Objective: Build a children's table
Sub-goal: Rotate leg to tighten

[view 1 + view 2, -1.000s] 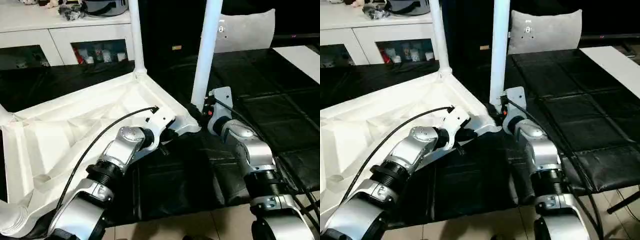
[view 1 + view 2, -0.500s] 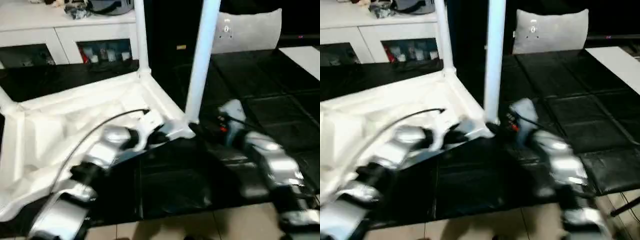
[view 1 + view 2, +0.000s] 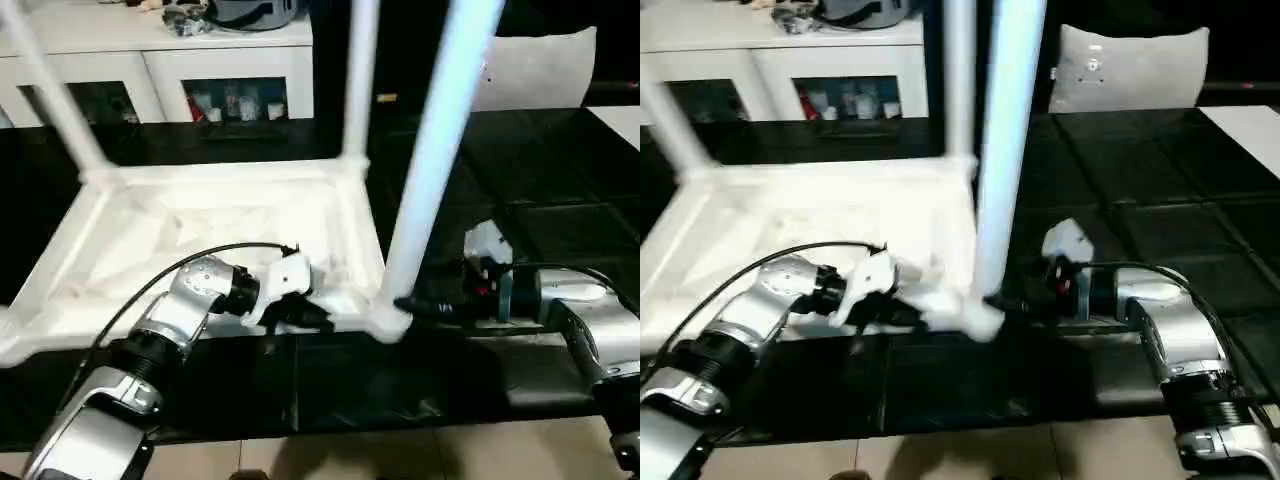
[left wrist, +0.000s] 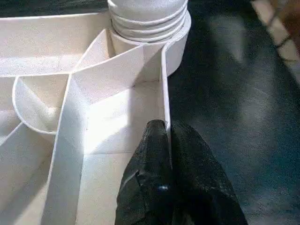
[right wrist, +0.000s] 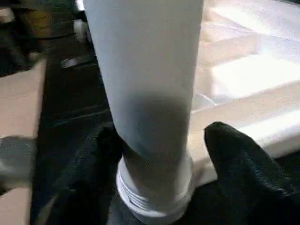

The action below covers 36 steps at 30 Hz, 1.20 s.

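The children's table (image 3: pixel 200 230) lies upside down on the black work table, white with a ribbed underside. Three white legs stand up from its corner sockets. The nearest leg (image 3: pixel 440 150) rises from the near right corner socket (image 4: pixel 150 28). My left gripper (image 3: pixel 315 315) is shut on the thin rim wall (image 4: pixel 164 84) just short of that corner, one finger on each side (image 4: pixel 165 127). My right gripper (image 3: pixel 415 305) comes in from the right. It stands open around the base of the nearest leg (image 5: pixel 145 70), and one finger (image 5: pixel 229 154) sits a little off the leg.
The black work table (image 3: pixel 560 200) runs on to the right and behind. A white cabinet (image 3: pixel 220 60) with glass doors stands at the back, beside a grey cushion (image 3: pixel 540 65). A white board (image 3: pixel 1250 120) lies at the right edge. Pale floor (image 3: pixel 350 450) lies just below the table's front edge.
The view has shifted. The table top has turned from slanted to square with the cabinet, with my left gripper still on its rim. My right forearm now reaches in sideways from the right.
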{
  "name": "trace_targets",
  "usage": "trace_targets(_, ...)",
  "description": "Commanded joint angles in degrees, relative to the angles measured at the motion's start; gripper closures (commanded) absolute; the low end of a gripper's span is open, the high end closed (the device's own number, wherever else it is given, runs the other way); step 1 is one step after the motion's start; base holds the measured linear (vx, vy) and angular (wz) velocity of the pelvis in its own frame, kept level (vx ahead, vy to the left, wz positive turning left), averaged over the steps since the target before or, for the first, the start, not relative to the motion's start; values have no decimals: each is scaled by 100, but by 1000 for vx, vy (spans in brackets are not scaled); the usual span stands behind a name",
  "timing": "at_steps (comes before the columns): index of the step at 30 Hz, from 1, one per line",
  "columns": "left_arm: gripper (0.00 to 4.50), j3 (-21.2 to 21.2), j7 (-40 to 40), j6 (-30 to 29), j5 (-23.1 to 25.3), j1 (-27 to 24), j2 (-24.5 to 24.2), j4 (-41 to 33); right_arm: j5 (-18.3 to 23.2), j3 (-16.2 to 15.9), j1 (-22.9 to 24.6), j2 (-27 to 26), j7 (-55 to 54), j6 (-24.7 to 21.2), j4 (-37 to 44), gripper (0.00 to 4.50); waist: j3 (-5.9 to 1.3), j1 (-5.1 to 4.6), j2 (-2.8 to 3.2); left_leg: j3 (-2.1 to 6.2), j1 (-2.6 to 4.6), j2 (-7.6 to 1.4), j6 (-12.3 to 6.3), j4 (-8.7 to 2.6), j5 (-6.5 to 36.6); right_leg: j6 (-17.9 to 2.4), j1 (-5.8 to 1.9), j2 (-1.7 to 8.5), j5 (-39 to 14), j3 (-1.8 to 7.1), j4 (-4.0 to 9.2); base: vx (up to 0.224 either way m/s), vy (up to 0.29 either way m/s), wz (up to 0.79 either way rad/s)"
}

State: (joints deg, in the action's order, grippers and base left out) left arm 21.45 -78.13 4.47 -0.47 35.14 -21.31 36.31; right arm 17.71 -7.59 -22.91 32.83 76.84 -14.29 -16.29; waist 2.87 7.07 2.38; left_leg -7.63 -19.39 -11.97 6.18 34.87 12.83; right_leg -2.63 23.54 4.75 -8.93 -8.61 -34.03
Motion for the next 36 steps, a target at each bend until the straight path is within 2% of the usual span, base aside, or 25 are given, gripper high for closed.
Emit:
trace_targets(1,450,197,-345,192,-63,154,-15,-180,61,-117,-84,86,230,-100,146,169,-452,-10,-113,-123,-103,-69,-721,-337,176,-542,-441,330,-1794,326,434,0,0,0)
trace_targets(2,450,212,-398,222,-65,164,-29,-179,78,-190,-78,108,342,-142,182,179,-455,-6,-140,-127,-106,-69,-710,-337,154,-520,-443,333,-1796,327,437,0,0,0)
trace_targets(12,450,118,-486,138,-148,163,48,-181,131,-290,-72,33,436,-275,238,250,-454,46,-138,-140,-107,-58,-619,-339,135,-369,-432,335,-1969,318,454,0,0,0)
trace_targets(16,450,-13,-324,-304,-256,118,124,-214,291,-201,-5,-11,406,-582,282,257,-451,49,-148,-147,-105,-56,-610,-341,116,-351,-434,326,-1985,316,456,0,0,0)
trace_targets(18,450,-161,103,-847,-336,61,274,-372,355,-6,48,-278,-110,-741,248,257,-444,50,-148,-152,-98,-60,-586,-344,132,-349,-417,336,-2055,317,465,0,0,0)
trace_targets(19,450,-161,103,-847,-336,61,274,-372,355,-6,48,-278,-110,-741,248,258,-444,50,-148,-152,-98,-60,-586,-344,132,-349,-417,336,-2055,317,465,0,0,0)
trace_targets(20,450,-251,493,-1177,-307,57,406,-443,219,46,69,-509,-639,-756,184,258,-431,31,-162,-158,-97,-39,-525,-347,201,-275,-422,331,-2244,296,497,0,0,0)
trace_targets(22,450,-365,1002,-1531,-264,85,597,-471,-45,59,74,-804,-1393,-870,127,258,-411,-15,-152,-157,-107,-24,-429,-353,236,-209,-408,322,-2366,277,522,0,0,0)
trace_targets(23,450,-389,1101,-1601,-260,92,636,-474,-95,62,74,-863,-1544,-907,121,258,-420,-112,-169,-148,-117,11,-355,-353,310,-87,-440,320,-2487,241,550,0,0,0)
trace_targets(24,450,-438,1289,-1701,-257,114,721,-468,-166,87,55,-998,-1826,-945,113,258,-420,-112,-169,-148,-117,11,-355,-353,310,-87,-440,320,-2487,241,550,0,0,0)
trace_targets(26,450,-567,1893,-2037,-194,188,1003,-479,-345,194,-48,-1479,-2735,-1191,82,259,-422,-240,-153,-143,-135,23,-378,-348,287,-99,-440,310,-2393,246,555,0,0,0)
trace_targets(27,450,-608,2086,-2118,-177,220,1103,-468,-424,216,-89,-1626,-3023,-1254,77,259,-422,-285,-142,-147,-120,46,-377,-340,342,-79,-434,305,-2456,223,583,0,0,0)
trace_targets(28,450,-692,2605,-2273,-93,306,1357,-437,-586,327,-222,-2027,-3811,-1459,33,259,-418,-322,-155,-158,-117,56,-376,-334,350,-58,-428,295,-2480,225,597,0,0,0)
trace_targets(29,450,-710,2748,-2281,-60,331,1417,-416,-620,368,-262,-2127,-4016,-1504,11,259,-405,-385,-152,-151,-118,67,-341,-335,387,-46,-415,287,-2598,206,610,0,0,0)
trace_targets(30,450,-759,3109,-2303,26,396,1555,-368,-716,472,-373,-2356,-4527,-1574,-77,259,-414,-404,-146,-157,-96,89,-354,-323,451,31,-412,284,-2728,182,652,0,0,0)
trace_targets(31,450,-759,3110,-2303,26,396,1555,-368,-716,472,-373,-2356,-4528,-1574,-77,259,-414,-404,-146,-157,-96,89,-354,-323,451,31,-412,284,-2728,182,652,0,0,0)
trace_targets(32,450,-886,3547,-2236,14,508,1792,-257,-831,511,-525,-2555,-4923,-1355,-273,259,-425,-429,-125,-149,-112,75,-408,-325,456,38,-418,285,-2653,184,643,0,0,0)
trace_targets(33,450,-925,3689,-2200,8,559,1874,-206,-839,545,-587,-2626,-5042,-1247,-340,203,-430,-438,-121,-147,-107,73,-438,-333,432,21,-413,283,-2563,191,642,0,0,0)
trace_targets(34,450,-911,3705,-2160,14,592,1916,-180,-844,568,-621,-2672,-5093,-1160,-359,203,-437,-439,-117,-148,-108,74,-460,-334,405,0,-413,289,-2521,196,643,0,0,0)
trace_targets(36,450,-882,3678,-2147,39,600,1925,-194,-840,603,-635,-2712,-5099,-1113,-338,183,-472,-419,-108,-116,-128,20,-575,-357,177,-185,-459,303,-1980,238,555,0,0,0)
